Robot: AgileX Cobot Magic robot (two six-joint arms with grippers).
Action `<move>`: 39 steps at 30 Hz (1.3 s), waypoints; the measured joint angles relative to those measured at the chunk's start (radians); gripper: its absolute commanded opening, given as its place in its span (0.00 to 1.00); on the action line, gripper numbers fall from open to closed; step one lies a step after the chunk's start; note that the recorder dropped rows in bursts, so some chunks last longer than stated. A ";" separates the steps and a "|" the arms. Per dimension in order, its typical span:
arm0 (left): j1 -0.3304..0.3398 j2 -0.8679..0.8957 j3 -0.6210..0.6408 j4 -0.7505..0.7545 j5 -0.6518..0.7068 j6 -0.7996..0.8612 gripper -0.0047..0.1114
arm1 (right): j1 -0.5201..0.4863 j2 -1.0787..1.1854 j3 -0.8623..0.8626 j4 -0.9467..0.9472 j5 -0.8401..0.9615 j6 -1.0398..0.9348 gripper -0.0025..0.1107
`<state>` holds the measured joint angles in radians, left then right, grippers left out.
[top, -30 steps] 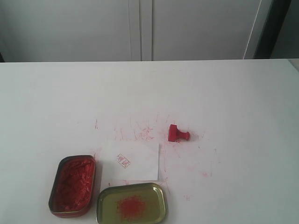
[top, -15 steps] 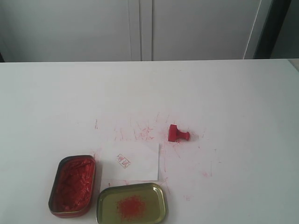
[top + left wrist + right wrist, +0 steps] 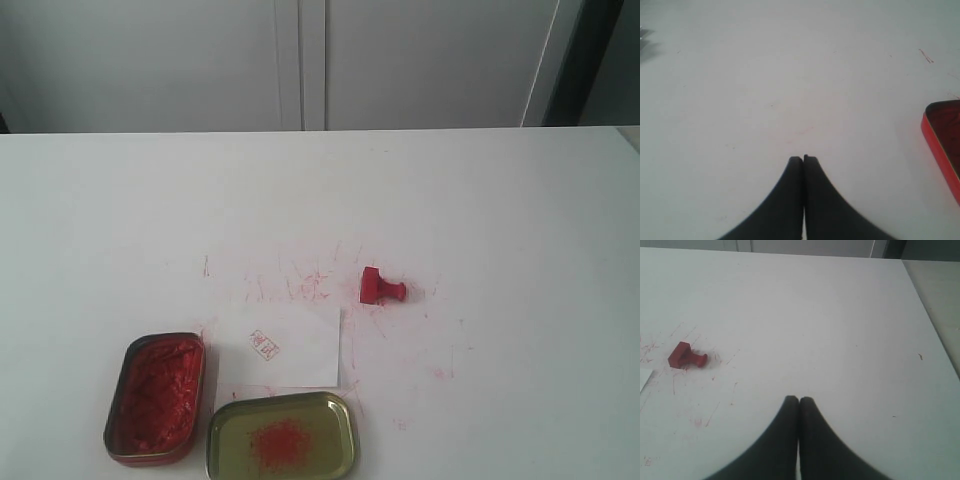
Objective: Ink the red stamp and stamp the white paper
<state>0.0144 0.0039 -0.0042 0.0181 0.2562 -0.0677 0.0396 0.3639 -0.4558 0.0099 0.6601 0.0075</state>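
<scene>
Exterior view. Tabletop [image 3: 500,220], white with faint red streaks near its middle, fills most of the frame. Red stamp [image 3: 381,287] lies on its side slightly right of centre, block base to the left, knobbed handle pointing right. White paper [image 3: 290,350] lies flat in the lower centre, apart from the stamp, and bears a small red imprint [image 3: 264,345]. Ink tin [image 3: 155,398], open and full of red paste, sits at lower left, just beside the paper. Gold tray [image 3: 225,440], with a red smudge at its centre, sits at the bottom edge, its upper rim at the paper's lower edge. Neither arm appears in this view.

Left wrist view. Left gripper [image 3: 803,159] is clenched, its two dark fingers pressed flat together with nothing between them, over bare tabletop. One corner of the ink tin [image 3: 940,132] shows, well apart from the fingertips.

Right wrist view. Right gripper [image 3: 799,400] is likewise clenched and grasps nothing. Red stamp [image 3: 686,356] lies on its side among red flecks, well apart from the fingertips; a corner of the white paper [image 3: 644,377] shows near it.
</scene>
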 measured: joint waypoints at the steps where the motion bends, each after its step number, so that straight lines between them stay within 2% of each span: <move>1: 0.000 0.000 0.000 0.000 0.000 0.000 0.04 | 0.000 0.000 0.000 0.000 0.000 0.000 0.02; 13: 0.000 0.000 0.000 0.000 0.000 0.000 0.04 | 0.000 -0.011 0.000 0.000 0.000 0.000 0.02; 25: 0.000 0.000 0.000 0.000 0.000 0.000 0.04 | 0.000 -0.211 0.000 0.000 -0.001 0.000 0.02; 39: 0.000 0.000 0.000 0.000 0.000 0.000 0.04 | 0.000 -0.313 0.062 -0.002 -0.019 0.000 0.02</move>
<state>0.0144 0.0039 -0.0042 0.0181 0.2562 -0.0677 0.0396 0.0507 -0.3941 0.0079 0.6412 0.0075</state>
